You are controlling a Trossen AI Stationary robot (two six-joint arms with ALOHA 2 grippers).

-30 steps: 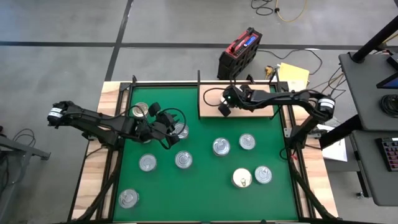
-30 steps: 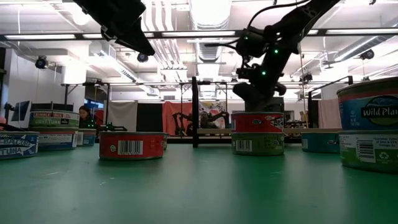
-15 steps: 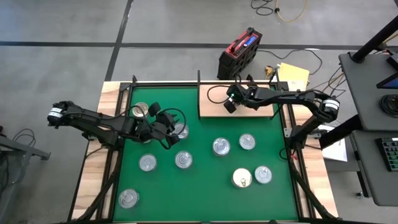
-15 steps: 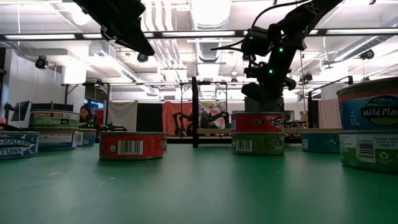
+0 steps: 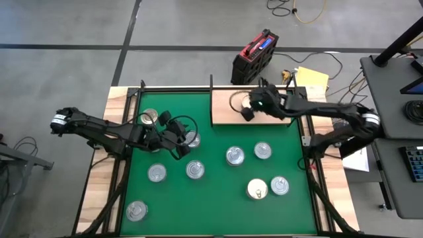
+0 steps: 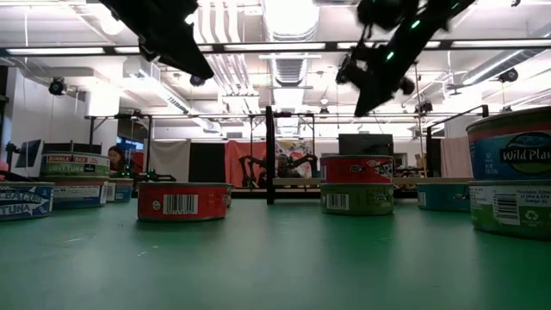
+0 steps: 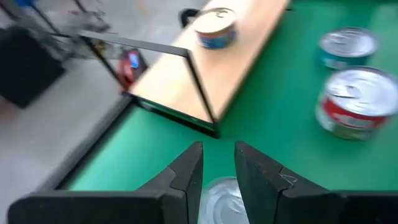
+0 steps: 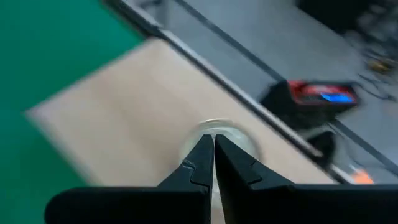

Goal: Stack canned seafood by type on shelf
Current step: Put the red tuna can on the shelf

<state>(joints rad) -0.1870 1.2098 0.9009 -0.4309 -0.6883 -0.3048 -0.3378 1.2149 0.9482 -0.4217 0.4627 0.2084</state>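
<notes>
The left claw [image 5: 180,140] hangs slightly parted and empty, while the right claw [image 5: 246,114] is closed, empty.

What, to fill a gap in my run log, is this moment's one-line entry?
left gripper: open, above mat can | right gripper: shut, empty, above shelf | shelf can: alone on shelf

The right gripper [image 8: 213,163] reaches forward with its jaws pressed together, nothing between them. Just past the tips, a can [image 8: 217,138] with a silvery lid sits on the shelf [image 8: 118,124], a pale wood board; the dark fingers [image 8: 198,163] hide part of the can. Green mat [image 8: 50,43] lies along one side of the board. Beyond the shelf's far edge runs a dark frame bar [image 8: 249,53], then grey floor, where a red-and-black case [image 8: 317,96] with a blue patch lies.
</notes>
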